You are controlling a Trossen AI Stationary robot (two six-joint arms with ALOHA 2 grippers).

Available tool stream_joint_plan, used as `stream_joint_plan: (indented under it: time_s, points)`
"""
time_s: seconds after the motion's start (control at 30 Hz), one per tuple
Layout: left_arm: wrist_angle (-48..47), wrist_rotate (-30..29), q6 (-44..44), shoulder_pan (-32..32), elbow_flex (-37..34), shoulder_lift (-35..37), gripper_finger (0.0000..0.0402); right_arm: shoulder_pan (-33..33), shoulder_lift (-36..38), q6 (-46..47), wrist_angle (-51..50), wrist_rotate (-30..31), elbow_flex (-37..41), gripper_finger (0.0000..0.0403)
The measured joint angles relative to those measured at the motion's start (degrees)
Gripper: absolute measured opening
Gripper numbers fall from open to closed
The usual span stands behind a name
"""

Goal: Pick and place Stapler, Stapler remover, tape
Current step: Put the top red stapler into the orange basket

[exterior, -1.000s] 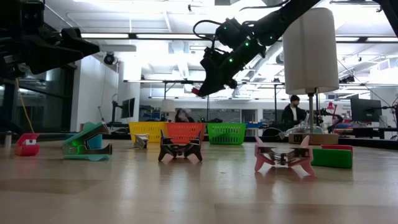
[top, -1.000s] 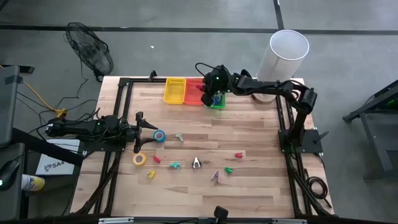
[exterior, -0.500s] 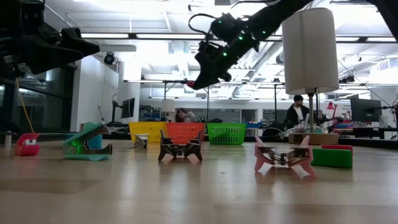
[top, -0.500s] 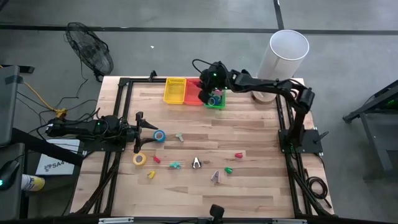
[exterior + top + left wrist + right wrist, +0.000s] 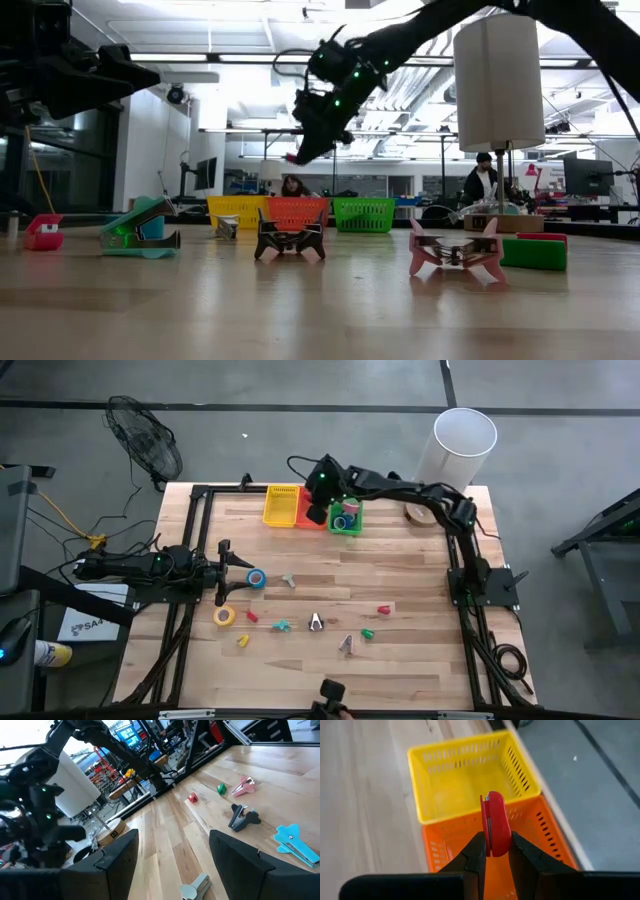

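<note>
Right gripper (image 5: 492, 851) clamped on red stapler (image 5: 494, 822), hanging over orange basket (image 5: 547, 840): drop step. Next: lower, release. Left gripper (image 5: 172, 852) spread, empty, waiting near blue tape (image 5: 256, 579).

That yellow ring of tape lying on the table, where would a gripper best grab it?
From straight above, judging by how it lies: the yellow tape roll sits flat with its centre hole up. One finger could go into the hole and one outside, pinching the ring's wall, probably on the side away from the nearby small pieces.
</note>
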State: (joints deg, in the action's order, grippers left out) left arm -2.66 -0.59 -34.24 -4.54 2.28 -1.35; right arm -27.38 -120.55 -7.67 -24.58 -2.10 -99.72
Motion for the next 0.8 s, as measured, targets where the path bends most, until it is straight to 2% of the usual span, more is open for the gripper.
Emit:
stream_joint_plan:
  time_s: [0.43,0.8]
  points:
    - [0.0,0.0,0.0,0.0,0.0,0.0,0.0239,0.0,-7.0,0.1,-4.3,-1.3,0.2,0.0055]
    - [0.0,0.0,0.0,0.0,0.0,0.0,0.0239,0.0,-7.1,0.3,-5.4,-1.1,0.2,0.0067]
